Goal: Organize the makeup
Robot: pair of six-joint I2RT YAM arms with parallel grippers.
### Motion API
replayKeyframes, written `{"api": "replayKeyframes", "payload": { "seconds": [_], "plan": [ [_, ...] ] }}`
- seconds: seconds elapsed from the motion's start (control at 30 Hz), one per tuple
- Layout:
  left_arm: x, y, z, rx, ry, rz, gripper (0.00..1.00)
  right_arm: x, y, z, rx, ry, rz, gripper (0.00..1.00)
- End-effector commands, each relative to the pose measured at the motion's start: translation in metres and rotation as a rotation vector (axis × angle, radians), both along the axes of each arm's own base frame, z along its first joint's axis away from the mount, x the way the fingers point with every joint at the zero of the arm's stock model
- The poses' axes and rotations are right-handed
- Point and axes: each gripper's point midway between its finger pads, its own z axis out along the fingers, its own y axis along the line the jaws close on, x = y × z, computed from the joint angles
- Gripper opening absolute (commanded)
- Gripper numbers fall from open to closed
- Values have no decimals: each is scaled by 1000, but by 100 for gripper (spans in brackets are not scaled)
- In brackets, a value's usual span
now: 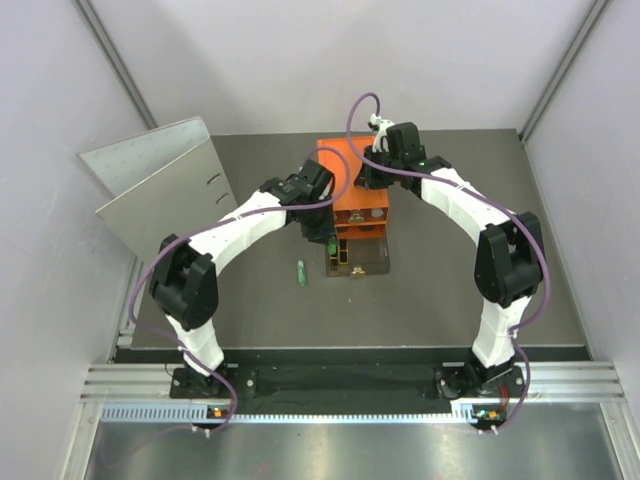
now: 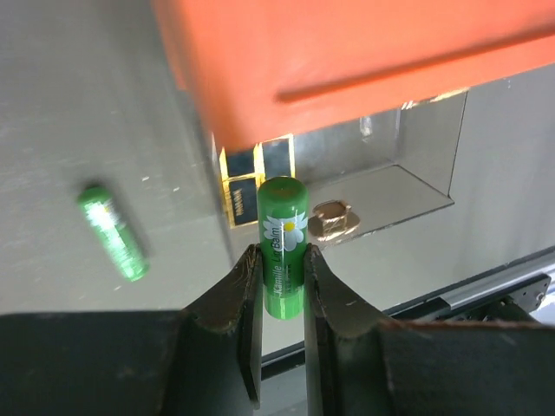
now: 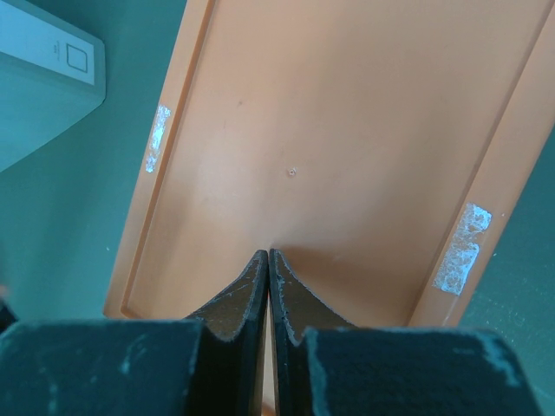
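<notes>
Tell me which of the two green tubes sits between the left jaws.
The daisy-labelled green tube, gripped between the left jaws by the clear drawer. The other green tube lies loose on the table.

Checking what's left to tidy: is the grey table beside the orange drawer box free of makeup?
No, a green lip balm tube lies on its side on the grey table beside the orange drawer box.
</notes>
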Motion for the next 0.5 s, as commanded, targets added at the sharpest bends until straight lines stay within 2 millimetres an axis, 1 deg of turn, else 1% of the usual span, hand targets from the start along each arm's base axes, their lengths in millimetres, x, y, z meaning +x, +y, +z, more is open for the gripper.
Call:
{"api": "replayKeyframes", "payload": {
  "seconds": [0.0,0.1,0.17,0.3,0.33,0.4,0.47],
  "plan": [
    [9,-30,0,-81,-4,-29,0,-22,-19,-46,-100,149,1,3],
    [9,-41,-9,-97,19,-31,0,-23,-19,-46,-100,149,1,3],
    [11,-47,-19,-104,36,-29,0,-23,-19,-47,-100,149,1,3],
    [14,-56,-25,-132,54,-23,2,-23,-19,-48,-102,151,2,3],
    [16,-58,-28,-134,57,-25,6,-24,-19,-49,-103,154,1,3],
    [15,-60,-31,-134,70,-31,9,-24,-19,-49,-101,156,1,3],
    [15,-62,-30,-141,68,-34,22,-24,-19,-48,-99,155,2,3]
  ]
}}
